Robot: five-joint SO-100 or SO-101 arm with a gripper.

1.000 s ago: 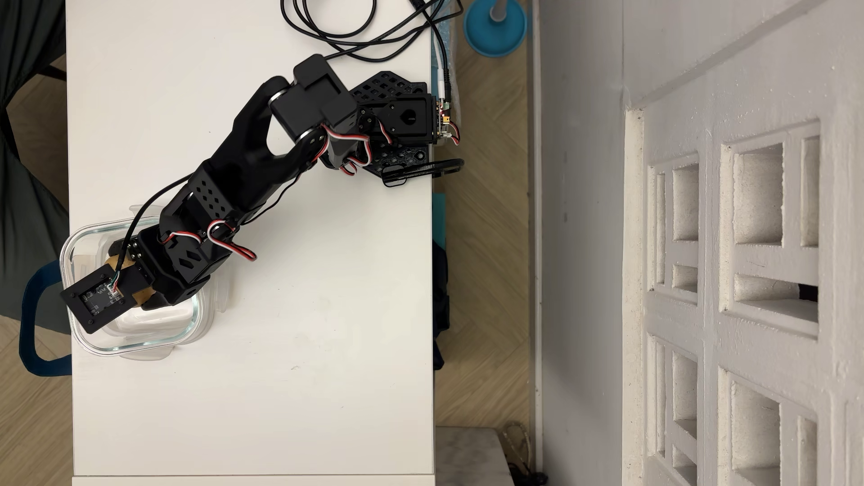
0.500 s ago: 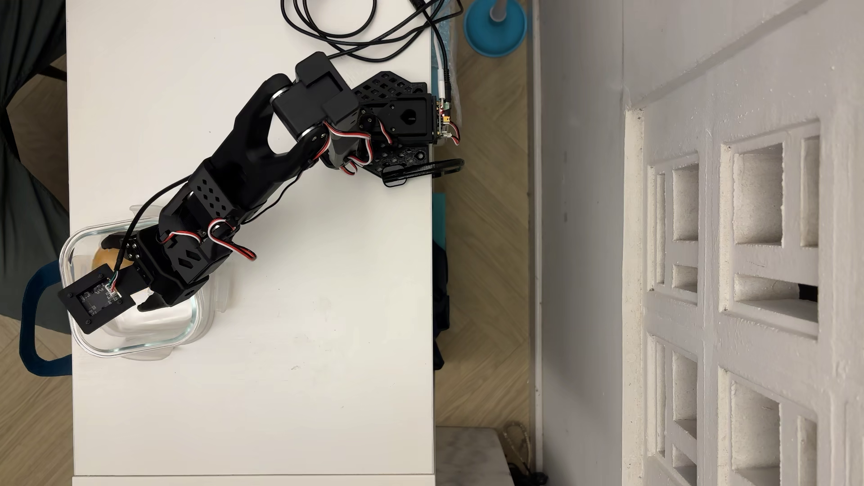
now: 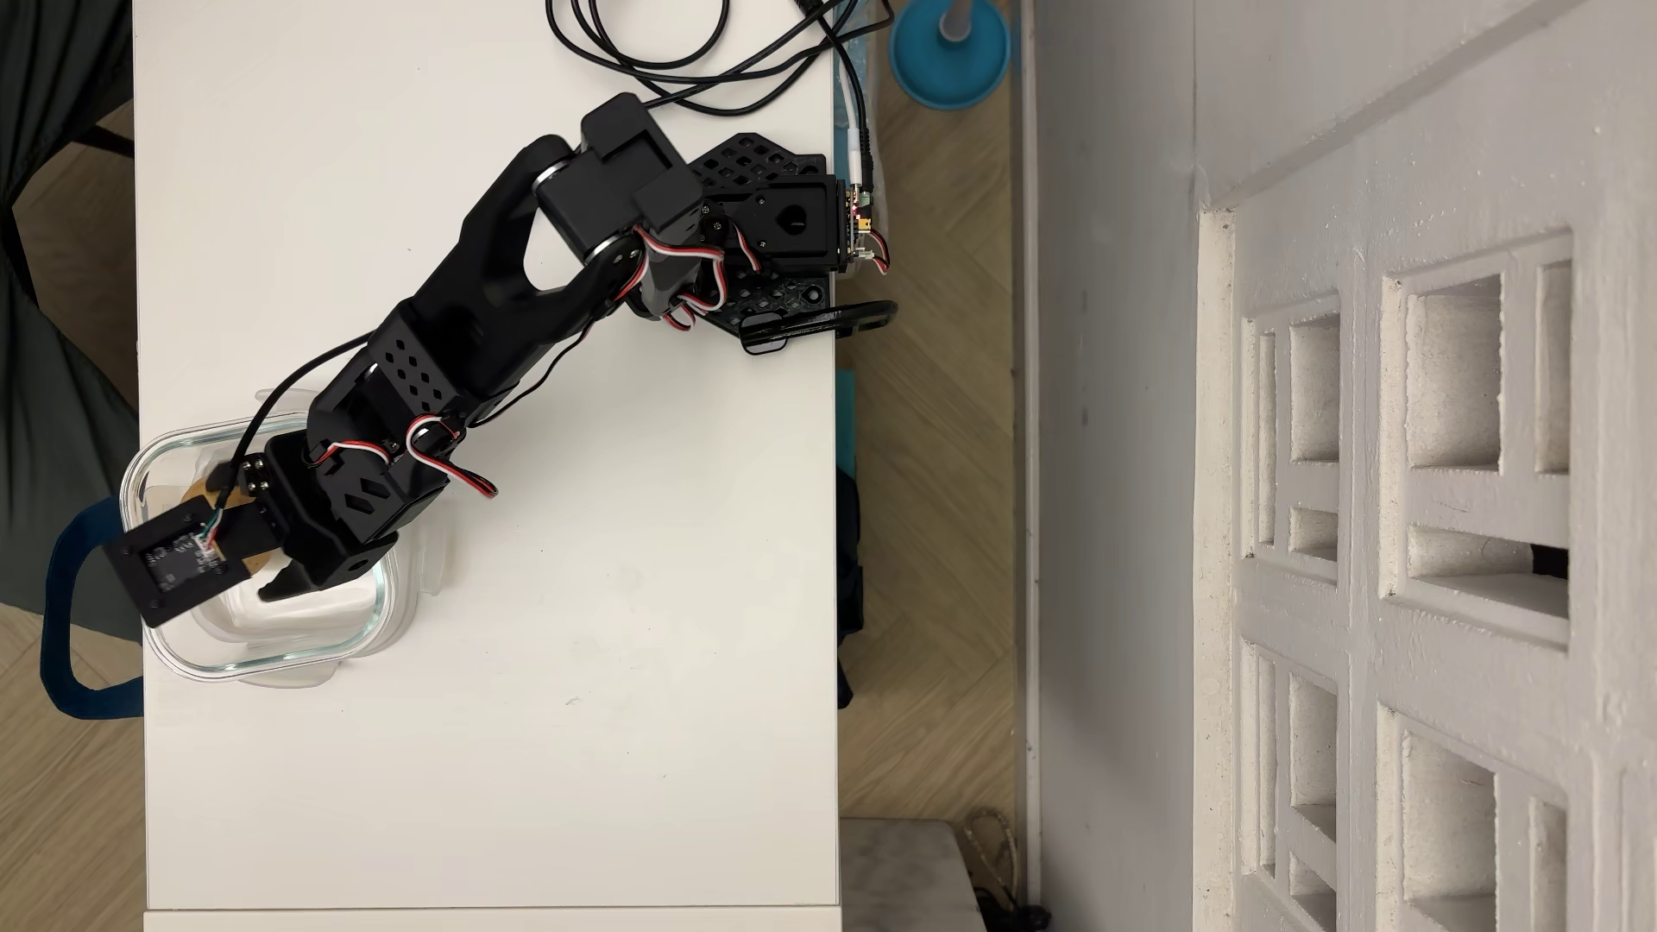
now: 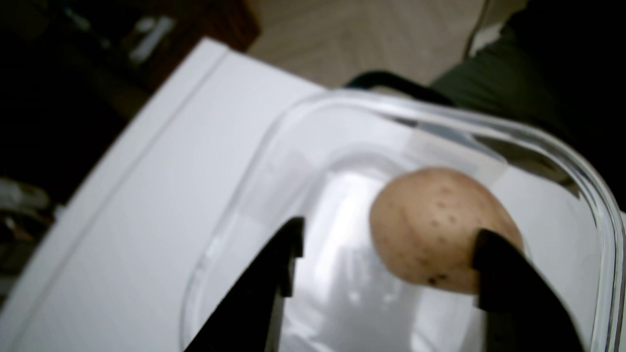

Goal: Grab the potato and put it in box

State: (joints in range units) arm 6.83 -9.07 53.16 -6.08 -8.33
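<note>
Tan potato (image 4: 437, 226) lies blurred inside the glass box (image 4: 528, 135); the gripper (image 4: 386, 257) hangs spread wide, its right finger covering the potato's edge.

Box (image 3: 381, 618) at table (image 3: 538, 717) left edge in overhead view, atop lid (image 3: 433, 560). My claw (image 4: 388, 252) spread wide above box interior. Potato (image 4: 437, 226) inside box, right of centre in wrist view, against my right finger (image 4: 501, 270); left finger (image 4: 271, 270) apart from it. My base (image 3: 771, 233) at table right edge.
</note>
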